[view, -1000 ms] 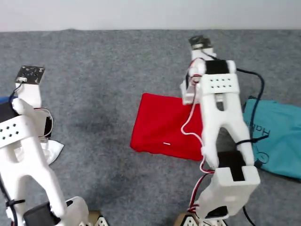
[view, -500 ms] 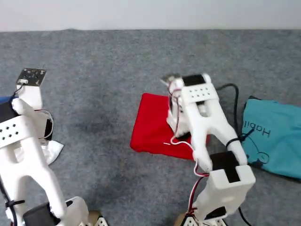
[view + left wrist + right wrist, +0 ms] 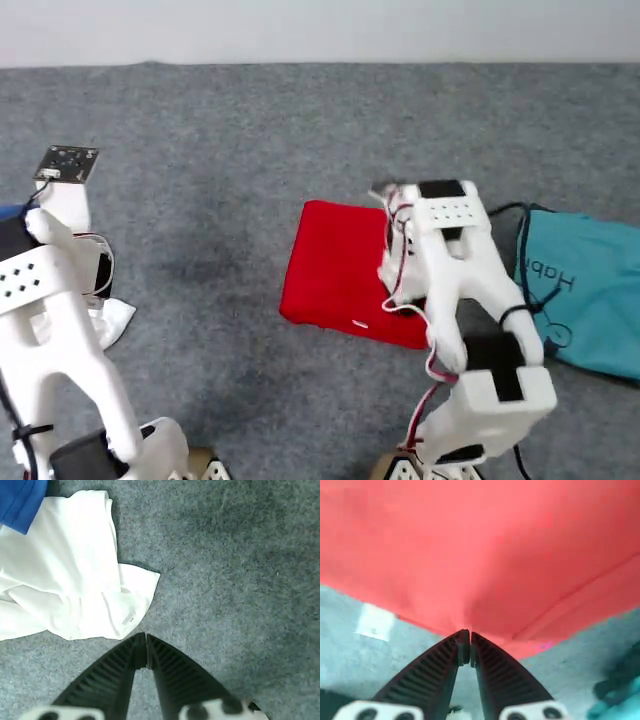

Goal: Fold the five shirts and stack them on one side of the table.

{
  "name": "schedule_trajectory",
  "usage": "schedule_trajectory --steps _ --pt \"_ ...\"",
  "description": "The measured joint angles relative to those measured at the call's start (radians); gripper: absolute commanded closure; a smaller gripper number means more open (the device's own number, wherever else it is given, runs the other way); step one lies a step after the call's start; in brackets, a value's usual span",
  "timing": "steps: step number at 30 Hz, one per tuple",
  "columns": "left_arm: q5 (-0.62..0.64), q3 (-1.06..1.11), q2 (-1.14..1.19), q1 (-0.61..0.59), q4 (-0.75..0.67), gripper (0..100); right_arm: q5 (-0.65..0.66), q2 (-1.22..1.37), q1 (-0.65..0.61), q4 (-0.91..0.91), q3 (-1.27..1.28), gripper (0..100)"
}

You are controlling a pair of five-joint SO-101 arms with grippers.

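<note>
Two end effectors, both with jaws pressed together. My right end effector (image 3: 465, 632) touches the red shirt (image 3: 470, 545) with its tips, at a puckered edge. My left end effector (image 3: 145, 639) hangs over the bare worktop (image 3: 240, 580), the crumpled white shirt (image 3: 60, 580) just beside its tips.

Surface (image 3: 220, 190): grey, felt-like nap, one continuous sheet. Four items lie on it.
- red shirt (image 3: 335, 265): folded to a rectangle, right of centre, with a small white tag (image 3: 352, 322) at its near edge.
- teal shirt (image 3: 595, 300): just beside the red one on its right, loosely laid, dark print on top, running past the frame edge. Can't tell if the two touch.
- white shirt (image 3: 60, 580): crumpled at the left side, well apart from the red.
- blue shirt (image 3: 20, 500): far left edge, touching the white one.
</note>
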Motion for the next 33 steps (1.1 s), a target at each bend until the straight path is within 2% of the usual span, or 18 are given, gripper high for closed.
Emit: schedule_trajectory --steps 4,9,17,22,25,33 --pt "0.000 0.000 0.000 0.000 0.000 100 0.003 -0.048 -0.021 -0.064 -0.110 98.8" --pt "0.000 0.000 0.000 0.000 0.000 100 0.006 -0.032 0.023 -0.259 -0.137 98.8" --pt "0.000 0.000 0.000 0.000 0.000 100 0.006 0.209 0.180 -0.517 -0.137 98.8" --pt "0.000 0.000 0.000 0.000 0.000 100 0.006 0.370 0.190 -0.651 -0.184 98.8" --pt "0.000 0.000 0.000 0.000 0.000 100 0.008 0.393 0.189 -0.620 -0.258 98.8" --pt "0.000 0.000 0.000 0.000 0.000 100 0.008 0.334 0.078 -0.222 -0.465 98.8"
